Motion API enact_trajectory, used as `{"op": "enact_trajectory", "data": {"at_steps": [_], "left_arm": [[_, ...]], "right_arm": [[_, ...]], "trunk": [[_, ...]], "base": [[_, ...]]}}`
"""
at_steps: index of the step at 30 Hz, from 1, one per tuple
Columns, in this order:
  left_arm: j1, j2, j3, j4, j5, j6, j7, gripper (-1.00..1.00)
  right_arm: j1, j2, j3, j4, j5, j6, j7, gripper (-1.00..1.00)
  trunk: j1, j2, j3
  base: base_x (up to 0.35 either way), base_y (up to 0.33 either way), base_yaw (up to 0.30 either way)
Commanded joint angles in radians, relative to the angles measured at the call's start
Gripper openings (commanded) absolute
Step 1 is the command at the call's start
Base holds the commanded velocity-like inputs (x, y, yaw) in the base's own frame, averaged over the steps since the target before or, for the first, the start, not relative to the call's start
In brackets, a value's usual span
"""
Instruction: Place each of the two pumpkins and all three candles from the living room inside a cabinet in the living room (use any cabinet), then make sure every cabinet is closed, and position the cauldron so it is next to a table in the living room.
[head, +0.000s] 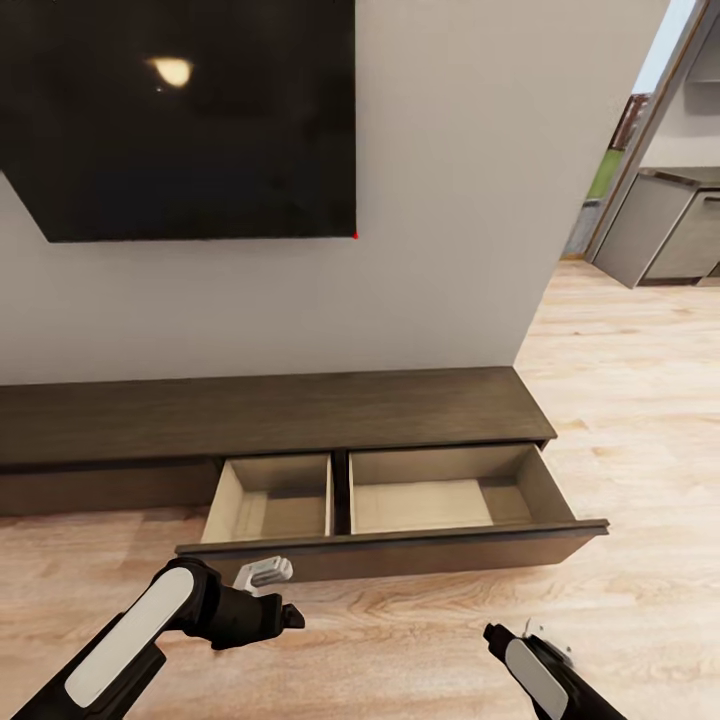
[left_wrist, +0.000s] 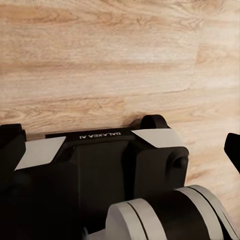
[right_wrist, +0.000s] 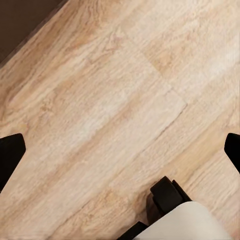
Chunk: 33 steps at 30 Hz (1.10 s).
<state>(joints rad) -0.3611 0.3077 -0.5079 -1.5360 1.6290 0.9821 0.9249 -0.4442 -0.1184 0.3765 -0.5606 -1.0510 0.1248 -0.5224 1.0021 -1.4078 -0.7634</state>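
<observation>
The cabinet (head: 270, 415), a long low dark-brown unit, stands against the pale wall with 1 wide drawer (head: 400, 545) pulled out over the wood floor (head: 620, 400). The drawer has 2 light-wood compartments parted by a dark divider (the right one is the wider), and nothing lies in either.

Just in front of the drawer's dark face, at its left end, the left gripper (head: 268, 572) hangs over the floor; from the left wrist view its fingertips (left_wrist: 232, 150) sit far apart at the picture's edges, released and grasping nothing, with the robot's base (left_wrist: 100, 175) below them. The right gripper (head: 500, 636) hangs low over bare planks, right of the left arm; its fingertips (right_wrist: 10, 155) are likewise spread wide and empty.

Above the cabinet a black screen (head: 180, 110) is mounted on the wall. Beyond the wall's right edge stand grey kitchen cupboards (head: 665, 235).
</observation>
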Motion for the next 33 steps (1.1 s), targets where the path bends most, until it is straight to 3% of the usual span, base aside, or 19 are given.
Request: {"op": "enact_trajectory", "data": {"at_steps": [1,25,29,33], "left_arm": [[-0.001,0.001,-0.001,-0.001,0.009,0.000,0.010,1.00],[-0.001,-0.004,0.002,-0.001,0.009,0.001,0.006,1.00],[-0.001,-0.004,0.002,-0.001,0.009,0.001,0.005,1.00],[-0.001,-0.004,0.002,-0.001,0.009,0.001,0.005,1.00]], "right_arm": [[-0.001,-0.001,0.008,-0.002,-0.003,0.005,-0.003,1.00],[-0.001,-0.001,0.005,-0.001,-0.009,-0.005,0.032,1.00],[-0.001,-0.001,0.005,-0.001,-0.008,-0.005,0.037,1.00],[-0.001,-0.001,0.003,-0.001,-0.013,-0.005,0.095,1.00]], "trunk": [[-0.004,0.007,0.002],[-0.096,0.175,0.078],[-0.096,0.175,0.078],[-0.096,0.175,0.078]], "base": [[0.000,0.000,0.000],[-0.037,0.006,0.000],[0.000,0.000,0.000],[0.000,0.000,0.000]]}}
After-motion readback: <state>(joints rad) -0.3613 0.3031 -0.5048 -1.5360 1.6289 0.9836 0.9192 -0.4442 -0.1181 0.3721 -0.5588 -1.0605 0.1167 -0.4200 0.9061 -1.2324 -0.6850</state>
